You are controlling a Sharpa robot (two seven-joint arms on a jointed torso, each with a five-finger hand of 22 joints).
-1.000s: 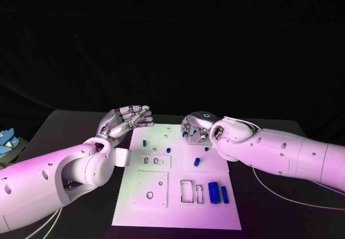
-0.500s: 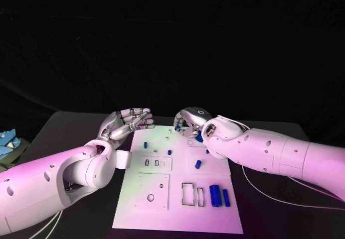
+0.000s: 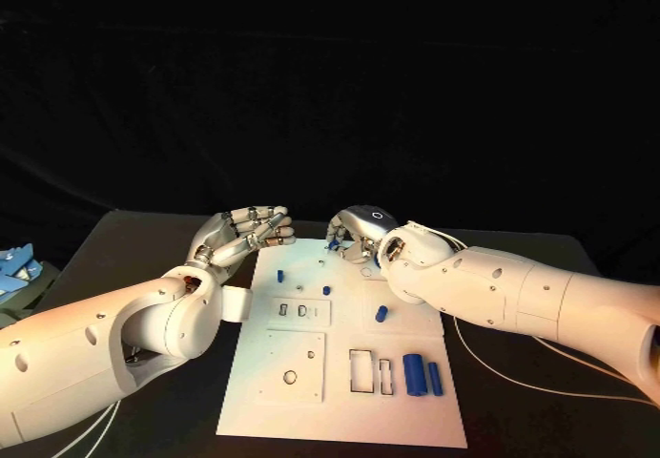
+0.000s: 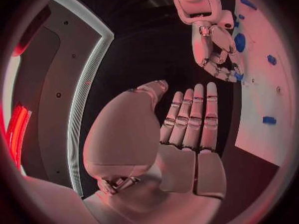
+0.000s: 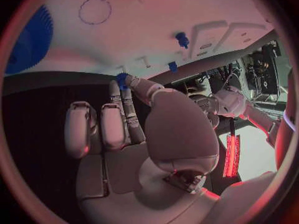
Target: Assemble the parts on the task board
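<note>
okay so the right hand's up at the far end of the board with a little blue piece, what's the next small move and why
Probably lower the right hand gently toward the task board to seat the small blue part pinched at its fingertips. It hangs over the board's far end near the blue gear; the left hand stays open beside the edge, holding nothing.

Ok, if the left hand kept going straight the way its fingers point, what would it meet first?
Probably the right hand, which pinches a small blue part over the task board's far edge. The left hand points that way, though depth is unclear.
</note>
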